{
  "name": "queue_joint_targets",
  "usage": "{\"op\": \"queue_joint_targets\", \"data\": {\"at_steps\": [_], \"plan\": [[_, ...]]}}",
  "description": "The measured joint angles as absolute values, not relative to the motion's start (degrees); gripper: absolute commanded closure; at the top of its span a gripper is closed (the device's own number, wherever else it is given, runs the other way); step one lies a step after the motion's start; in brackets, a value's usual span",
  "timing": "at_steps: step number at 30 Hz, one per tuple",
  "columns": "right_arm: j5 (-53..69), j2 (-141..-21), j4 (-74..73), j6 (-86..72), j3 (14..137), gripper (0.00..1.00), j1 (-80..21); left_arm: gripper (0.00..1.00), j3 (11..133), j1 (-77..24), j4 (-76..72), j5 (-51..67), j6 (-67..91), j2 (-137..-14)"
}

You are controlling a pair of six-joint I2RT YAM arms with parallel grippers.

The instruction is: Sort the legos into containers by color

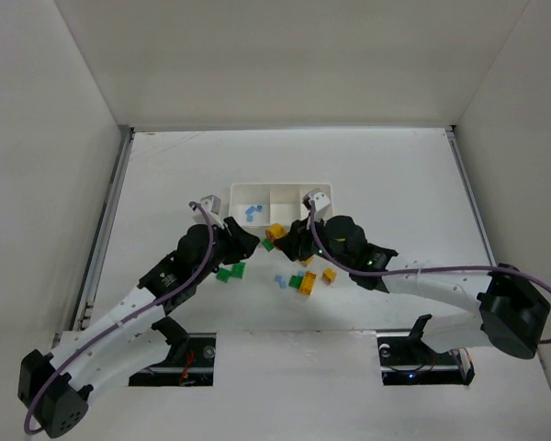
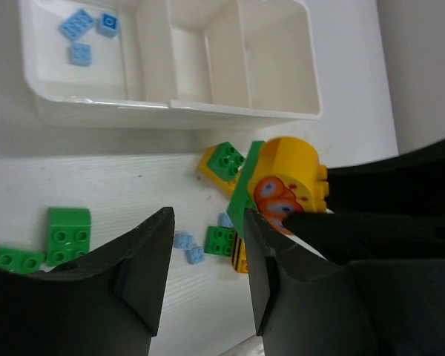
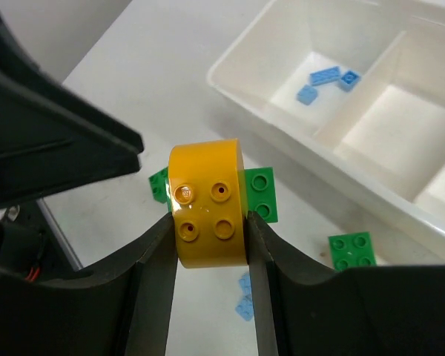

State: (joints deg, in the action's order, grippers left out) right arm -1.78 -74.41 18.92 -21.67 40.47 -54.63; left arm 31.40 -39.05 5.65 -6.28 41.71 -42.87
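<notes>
just left of centre in the top view, the left gripper (image 1: 248, 243) hangs low over the white table (image 1: 165, 165). its wrist camera shows the jaws spread wide with nothing clamped between them. at the lower left of that wrist view, two green plastic bricks (image 2: 68, 233) sit side by side on the table. under the open gap lie two tiny pale blue bricks (image 2: 184, 240) and a small green square brick (image 2: 221, 241), neither touched by the fingers.

on to the middle: the white rectangular plastic tray (image 1: 234, 190), split into three compartments, lies toward the top of the frame. three pale blue flat bricks (image 1: 252, 213) rest in its left compartment.

just right of centre, the right gripper (image 3: 209, 226) is clamped tight on a yellow-orange round plastic brick (image 3: 206, 170). its four studs face the lens, and it is held just in front of the tray's near wall. further right, a loose yellow-orange brick (image 1: 329, 275) lies at the edge of the pile.
</notes>
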Motion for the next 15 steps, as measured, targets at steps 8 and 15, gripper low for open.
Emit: {"op": "queue_joint_targets", "data": {"at_steps": [8, 15], "plan": [[-2.8, -74.5, 18.9, -24.4, 39.4, 0.78, -52.9, 0.59, 31.4, -42.7, -2.2, -5.8, 43.4, -48.4], [-2.8, -73.6, 20.3, -26.3, 38.0, 0.78, -52.6, 0.61, 31.4, -43.0, -5.2, -5.9, 43.4, -54.0]]}}
